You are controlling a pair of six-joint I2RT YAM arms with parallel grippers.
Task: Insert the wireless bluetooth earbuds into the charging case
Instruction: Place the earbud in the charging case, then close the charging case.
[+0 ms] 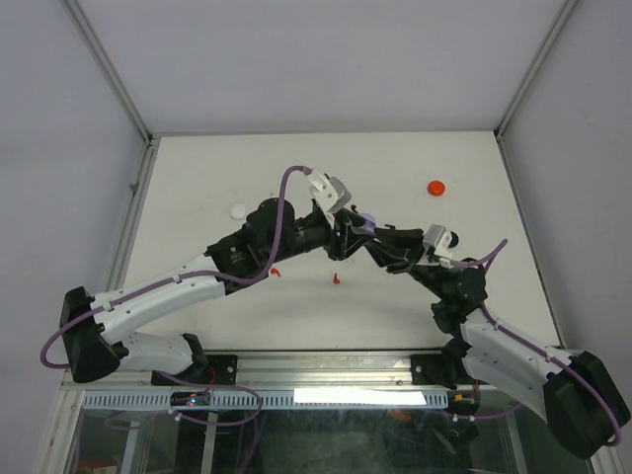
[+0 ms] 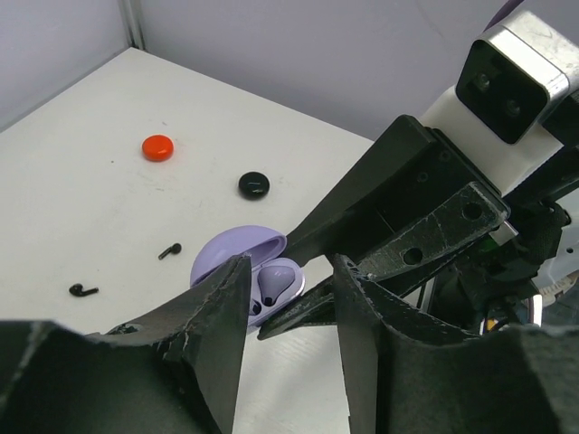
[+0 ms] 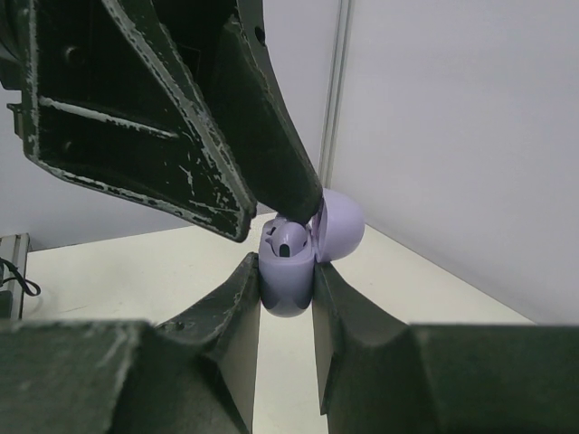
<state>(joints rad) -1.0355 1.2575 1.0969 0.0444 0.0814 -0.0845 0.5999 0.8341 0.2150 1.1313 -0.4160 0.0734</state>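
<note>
My right gripper [image 3: 286,271] is shut on the body of an open lilac charging case [image 3: 287,291], holding it above the table with its lid [image 3: 340,226] flipped back. A lilac earbud [image 3: 291,240] sits in one of the case's wells. In the left wrist view the same case [image 2: 233,255] and earbud [image 2: 277,282] show just beyond my left gripper [image 2: 289,294], whose jaws stand open and empty right above the case. Two black earbuds [image 2: 169,251] [image 2: 83,291] lie on the table. Two red earbuds [image 1: 276,272] [image 1: 338,279] lie near the front.
A red round case [image 1: 435,187] sits at the back right, a white one [image 1: 237,209] at the back left, and a black one [image 2: 254,185] lies beyond the lilac case. Both arms meet over the table's middle [image 1: 355,232]. Walls close in the sides and back.
</note>
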